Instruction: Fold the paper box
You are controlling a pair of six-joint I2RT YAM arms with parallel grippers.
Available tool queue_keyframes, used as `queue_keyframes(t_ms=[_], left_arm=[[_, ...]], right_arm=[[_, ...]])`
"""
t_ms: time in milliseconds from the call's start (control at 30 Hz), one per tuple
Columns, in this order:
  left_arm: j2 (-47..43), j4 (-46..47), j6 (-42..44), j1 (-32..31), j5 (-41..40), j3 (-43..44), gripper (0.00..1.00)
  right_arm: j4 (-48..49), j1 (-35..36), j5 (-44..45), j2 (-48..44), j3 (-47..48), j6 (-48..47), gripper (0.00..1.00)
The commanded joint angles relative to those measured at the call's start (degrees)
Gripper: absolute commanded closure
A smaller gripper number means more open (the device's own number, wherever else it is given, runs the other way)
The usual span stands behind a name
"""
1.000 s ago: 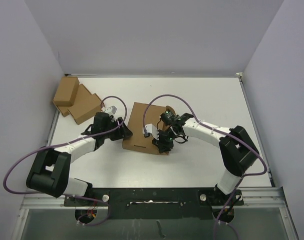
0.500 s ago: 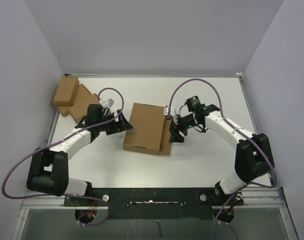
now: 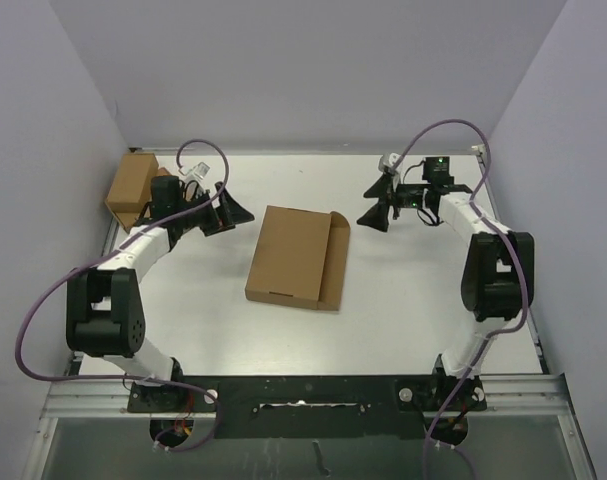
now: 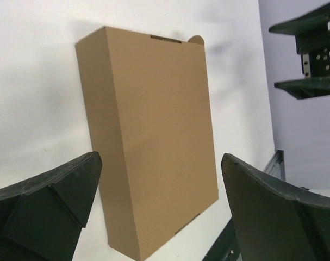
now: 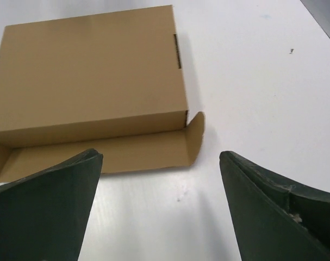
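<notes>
Top view: plain brown cardboard paper box (image 3: 293, 255) lies flat mid-table, one long flap out on its right. The left gripper (image 3: 233, 214) and right gripper (image 3: 371, 205) are both wide, empty and well apart from it. Left wrist: box sits ahead between spread fingers (image 4: 50, 196). Right wrist: loose flap (image 5: 110, 152) flat on white table (image 5: 251, 81). Risks: flap left untucked, or a one-sided push slides the light box.

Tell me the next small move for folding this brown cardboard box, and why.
Probably lower the open right gripper to the long side flap and lift it. The brown cardboard box lies closed, but that flap lies flat on the white table, on the right arm's side, with nothing touching it.
</notes>
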Motion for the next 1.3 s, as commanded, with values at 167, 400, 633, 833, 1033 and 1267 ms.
queue_keyframes(t_ms=[167,400,633,833,1033,1267], left_arm=[[13.6,-16.7,11.0,-1.5,0.9,15.7,0.26],[25.8,-24.9,13.2,-6.0,-3.1,30.3,0.44],[35.7,-29.6,15.4,-11.7,0.0,42.8,0.50],[43.3,-30.3,15.7,-17.1,2.8,54.0,0.49],[52.2,-30.5,14.9,-24.7,8.6,68.5,0.47],[44.7,-22.3,16.8,-29.9,-2.3,65.8,0.42]], right_arm=[[-16.0,2.1,0.8,20.9,26.4,1.4,0.12],[-21.8,6.0,10.2,19.2,30.9,3.8,0.74],[-28.0,6.1,15.6,10.6,20.1,-8.5,1.00],[-30.0,4.4,17.1,-0.3,9.1,-15.1,0.99],[-27.2,-0.3,14.4,-14.8,-0.8,-19.1,0.97],[-16.4,-9.5,12.5,-19.6,-7.6,-9.8,0.88]])
